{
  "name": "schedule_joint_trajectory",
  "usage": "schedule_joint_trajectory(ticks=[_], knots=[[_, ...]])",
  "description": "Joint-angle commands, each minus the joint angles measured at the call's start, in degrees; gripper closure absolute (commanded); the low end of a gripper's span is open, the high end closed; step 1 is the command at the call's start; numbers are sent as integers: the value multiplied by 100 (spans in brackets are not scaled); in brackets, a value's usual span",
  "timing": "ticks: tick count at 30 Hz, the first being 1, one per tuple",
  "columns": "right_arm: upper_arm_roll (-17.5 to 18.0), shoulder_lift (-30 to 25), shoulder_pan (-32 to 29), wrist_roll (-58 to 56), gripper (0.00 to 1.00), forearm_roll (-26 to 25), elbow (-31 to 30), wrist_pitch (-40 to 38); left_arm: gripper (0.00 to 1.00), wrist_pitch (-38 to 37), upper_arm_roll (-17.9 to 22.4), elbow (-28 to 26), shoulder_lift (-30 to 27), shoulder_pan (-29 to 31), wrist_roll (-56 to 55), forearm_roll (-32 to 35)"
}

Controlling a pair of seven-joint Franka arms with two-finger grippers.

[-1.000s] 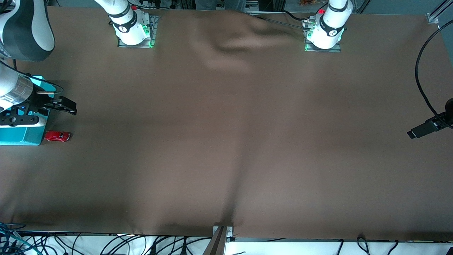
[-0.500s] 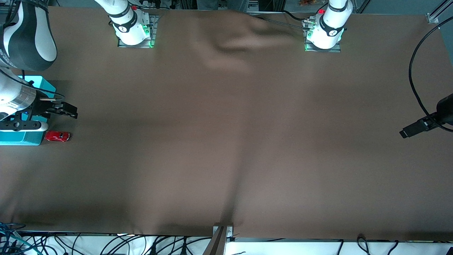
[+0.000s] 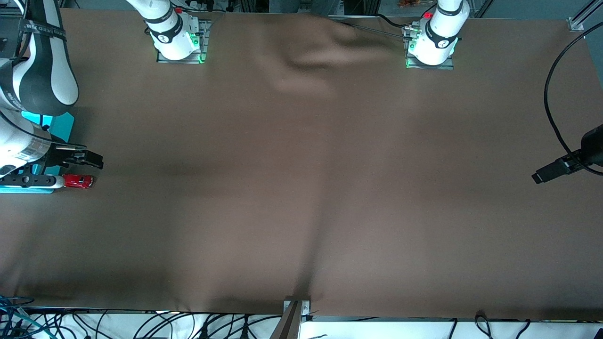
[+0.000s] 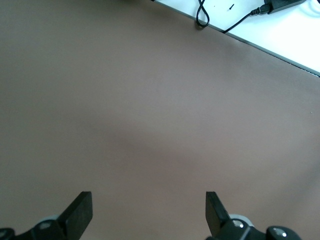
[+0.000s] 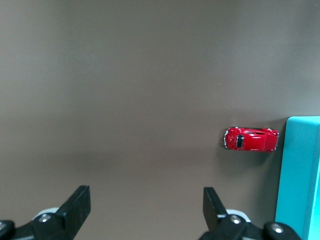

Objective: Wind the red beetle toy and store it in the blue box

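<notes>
Over at the right arm's end of the desk (image 3: 301, 188), the right tool (image 3: 89, 159) hangs with its two fingers spread wide and nothing between them, low above the cloth just beside the blue box (image 3: 59, 125), most of which the arm covers. The red beetle (image 3: 78, 181) sits on the desk touching or all but touching the box's wall, a little nearer the front camera than the spot under the tool. That offset is what the next move turns on: in the right wrist view the beetle (image 5: 251, 139) lies off to one side of the open fingers (image 5: 76, 204), not between them, with the box (image 5: 299, 175) edge hard against its tail end. Its long axis runs along the desk's length, pointing from the box toward the middle, and parallel to the line that joins the two fingers. I'd judge the tool has to shift sideways toward the box and come down, and that the box wall leaves little room for a finger on that end, so gripping across the car's narrow flanks looks safer. The car is not yet wound or stored. Far off at the other end the left tool (image 3: 556, 172) waits above bare cloth, its fingers (image 4: 80, 212) also wide apart and empty; the right arm is plainly the nearer one.
</notes>
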Motion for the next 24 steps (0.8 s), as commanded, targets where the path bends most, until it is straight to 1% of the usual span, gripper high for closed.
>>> schedule_joint_trajectory(ticks=[1,16,24], knots=[[12,123,5,783,0,87,-10,244,0,-46,-5,27,-33,16,140,112],[3,377,-30,2515,0,78,-19,631,0,-37,12,36,-33,25,149,112],[-32,421,-126,2805,0,87,-19,640,0,-29,3,36,-33,-1,140,112]])
